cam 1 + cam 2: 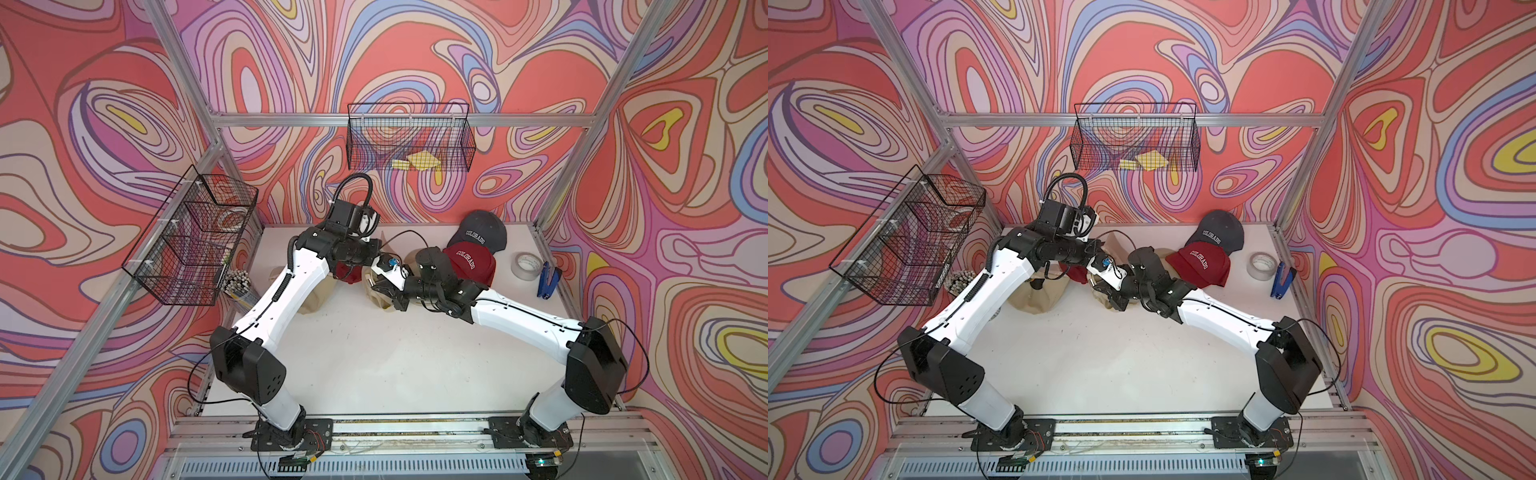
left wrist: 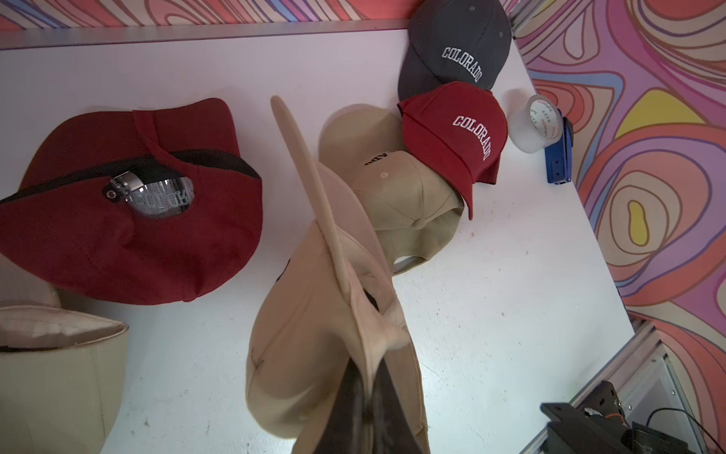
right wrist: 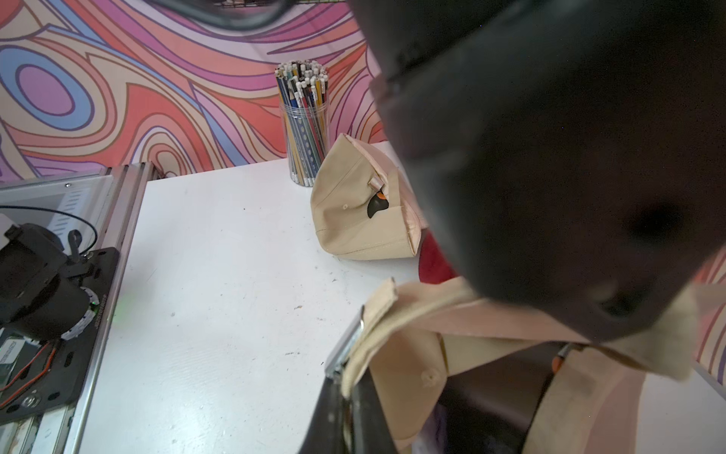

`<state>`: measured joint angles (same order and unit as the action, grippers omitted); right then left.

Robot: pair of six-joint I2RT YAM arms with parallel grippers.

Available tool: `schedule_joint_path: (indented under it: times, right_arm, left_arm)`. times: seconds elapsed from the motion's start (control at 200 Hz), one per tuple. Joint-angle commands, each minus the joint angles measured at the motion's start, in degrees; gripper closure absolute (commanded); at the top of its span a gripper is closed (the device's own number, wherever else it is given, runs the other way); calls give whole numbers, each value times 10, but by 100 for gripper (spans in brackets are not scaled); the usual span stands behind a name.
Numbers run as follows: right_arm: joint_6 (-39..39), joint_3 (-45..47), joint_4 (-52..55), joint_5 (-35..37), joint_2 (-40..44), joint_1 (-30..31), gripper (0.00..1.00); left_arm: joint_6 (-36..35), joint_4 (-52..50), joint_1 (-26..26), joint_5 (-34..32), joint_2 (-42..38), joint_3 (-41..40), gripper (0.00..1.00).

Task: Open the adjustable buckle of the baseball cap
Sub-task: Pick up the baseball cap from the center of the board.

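Note:
A beige baseball cap (image 2: pixel 310 338) hangs between my two grippers above the white table (image 2: pixel 491 314), and shows in both top views (image 1: pixel 375 296) (image 1: pixel 1105 302). My left gripper (image 2: pixel 369 397) is shut on a pinched fold of the cap's fabric, with the brim (image 2: pixel 310 188) sticking up edge-on. My right gripper (image 3: pixel 347 401) is shut on the cap's beige strap (image 3: pixel 377 314), right next to the metal buckle (image 3: pixel 345 348). The strap's free end sticks out past the buckle. In the right wrist view the left arm's dark body hides much of the cap.
A dark red cap (image 2: pixel 129 236) with a metal buckle lies upside down nearby. Other beige caps (image 2: pixel 404 196) (image 3: pixel 357 220), a red (image 1: pixel 469 262) and a grey Colorado cap (image 1: pixel 482 232), a tape roll (image 1: pixel 524 266), a blue stapler (image 1: pixel 547 279) and a pencil cup (image 3: pixel 304 125) stand around. Wire baskets (image 1: pixel 191 241) (image 1: pixel 411 137) hang on the walls.

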<state>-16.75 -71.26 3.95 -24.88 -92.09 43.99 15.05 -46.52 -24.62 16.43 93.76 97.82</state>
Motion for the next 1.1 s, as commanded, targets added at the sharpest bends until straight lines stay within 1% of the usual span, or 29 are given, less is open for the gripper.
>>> schedule_joint_path:
  times: [0.0,0.06,0.12,0.22,0.31,0.411,0.476,0.541,0.661,0.731,0.826,0.951,1.097]
  right_arm:
    - [-20,-1,28,-51,9,-17,100]
    - [-9,9,11,-76,16,-35,100]
    - [13,23,-16,-110,25,-57,100]
    - [47,49,-62,-152,30,-86,100]
    - [66,55,-74,-167,30,-102,100]
    - [88,63,-92,-170,34,-119,100]
    - [109,71,-113,-175,37,-131,100]
    - [134,79,-137,-182,39,-144,100]
    - [176,83,-162,-198,42,-162,100]
    - [187,85,-168,-207,44,-167,100]
    - [194,88,-174,-222,46,-170,100]
    - [198,86,-176,-245,48,-172,100]
    - [202,85,-176,-267,49,-173,100]
  left_arm:
    - [-34,18,3,35,-10,-3,79]
    - [-42,18,3,41,-8,-4,72]
    - [-47,24,5,54,-7,-8,68]
    - [-26,64,12,84,-15,-33,61]
    - [-30,91,16,110,-21,-46,53]
    - [-41,121,25,126,-39,-65,48]
    - [-46,174,34,147,-65,-102,44]
    - [-57,244,42,177,-98,-149,42]
    - [-96,389,49,219,-164,-245,31]
    - [-104,464,52,237,-191,-297,25]
    - [-125,518,55,277,-201,-329,25]
    - [-153,523,54,298,-192,-333,26]
    - [-211,517,55,314,-186,-339,29]
